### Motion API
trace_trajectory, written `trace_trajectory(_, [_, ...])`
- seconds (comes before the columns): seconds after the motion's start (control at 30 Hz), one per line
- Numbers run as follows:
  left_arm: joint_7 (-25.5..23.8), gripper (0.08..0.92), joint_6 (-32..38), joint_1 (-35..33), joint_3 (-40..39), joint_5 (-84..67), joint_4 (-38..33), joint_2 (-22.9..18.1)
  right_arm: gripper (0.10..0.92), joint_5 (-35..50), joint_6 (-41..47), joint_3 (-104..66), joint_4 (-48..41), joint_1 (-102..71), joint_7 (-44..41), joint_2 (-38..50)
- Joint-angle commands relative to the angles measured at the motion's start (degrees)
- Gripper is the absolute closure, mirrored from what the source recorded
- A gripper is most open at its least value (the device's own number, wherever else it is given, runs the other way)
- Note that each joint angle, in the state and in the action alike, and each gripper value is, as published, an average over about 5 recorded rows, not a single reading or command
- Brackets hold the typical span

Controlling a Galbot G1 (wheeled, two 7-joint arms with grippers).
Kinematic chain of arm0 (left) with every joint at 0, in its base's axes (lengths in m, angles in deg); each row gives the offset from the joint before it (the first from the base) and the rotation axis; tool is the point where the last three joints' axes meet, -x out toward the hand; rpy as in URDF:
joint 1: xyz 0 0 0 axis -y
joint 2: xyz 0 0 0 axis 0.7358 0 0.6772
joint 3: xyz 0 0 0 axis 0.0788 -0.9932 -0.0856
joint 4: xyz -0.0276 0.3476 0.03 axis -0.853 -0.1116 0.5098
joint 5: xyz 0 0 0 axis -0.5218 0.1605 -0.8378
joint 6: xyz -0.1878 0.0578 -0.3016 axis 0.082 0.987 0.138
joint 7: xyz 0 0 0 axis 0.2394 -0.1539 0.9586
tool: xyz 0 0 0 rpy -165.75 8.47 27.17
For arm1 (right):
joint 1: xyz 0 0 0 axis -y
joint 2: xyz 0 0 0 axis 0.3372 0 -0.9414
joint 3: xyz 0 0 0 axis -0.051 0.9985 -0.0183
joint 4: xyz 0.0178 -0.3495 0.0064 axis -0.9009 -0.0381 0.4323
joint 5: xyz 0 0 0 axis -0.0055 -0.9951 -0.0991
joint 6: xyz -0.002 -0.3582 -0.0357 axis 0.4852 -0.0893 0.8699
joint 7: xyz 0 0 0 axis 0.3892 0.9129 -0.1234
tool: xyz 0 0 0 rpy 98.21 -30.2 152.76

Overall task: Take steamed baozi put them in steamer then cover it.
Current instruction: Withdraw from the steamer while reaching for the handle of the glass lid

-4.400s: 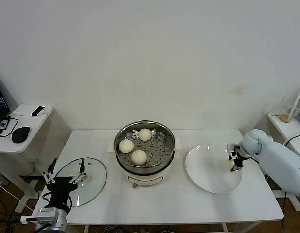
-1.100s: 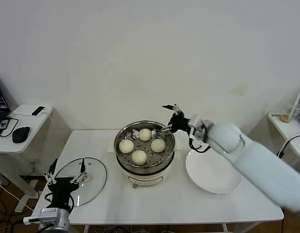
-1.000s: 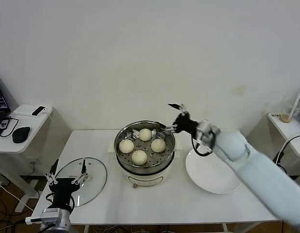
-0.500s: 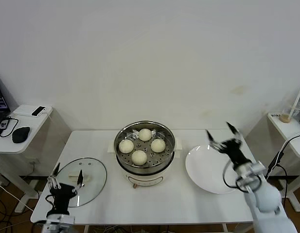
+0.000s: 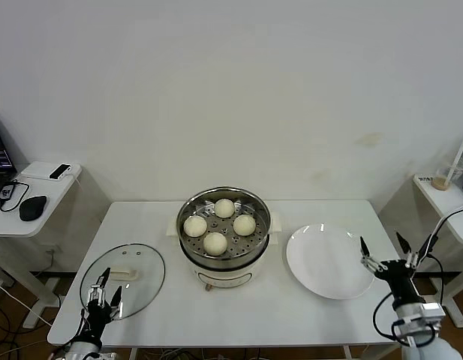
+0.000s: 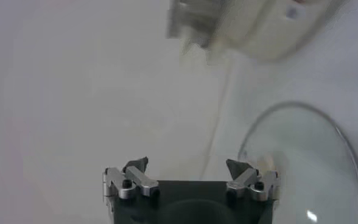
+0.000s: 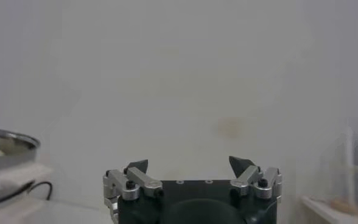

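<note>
The steamer stands mid-table with several steamed baozi on its perforated tray, uncovered. The cover, a clear glass lid with a cream handle, lies flat at the table's front left. My left gripper hangs open and empty at the lid's near edge; the left wrist view shows the lid past the left gripper. My right gripper is open and empty just right of the plate, raised at the table's right side. In the right wrist view the steamer's rim shows beyond the right gripper.
A bare white plate lies right of the steamer. A side table at the left carries a mouse and a phone. Another small table at the far right holds a cup.
A fourth baozi has gone from the plate into the steamer. My right arm has since drawn back from the steamer, across the plate, to the right side. My left gripper has sunk toward the front edge.
</note>
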Motion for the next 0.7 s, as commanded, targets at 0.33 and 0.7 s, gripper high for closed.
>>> trace_trajectory(0.33, [-0.6, 0.177, 0.2, 12.2, -3.8, 8.5, 11.7, 4.1, 0.203, -0.8, -1.7, -3.3, 3.1, -8.3, 0.2, -4.3])
trace_trajectory(0.7, [-1.5, 0.177, -0.4, 18.7, -6.5, 7.9, 17.3, 5.2, 0.203, -0.3, -2.0, -3.4, 3.7, -9.7, -0.1, -4.9])
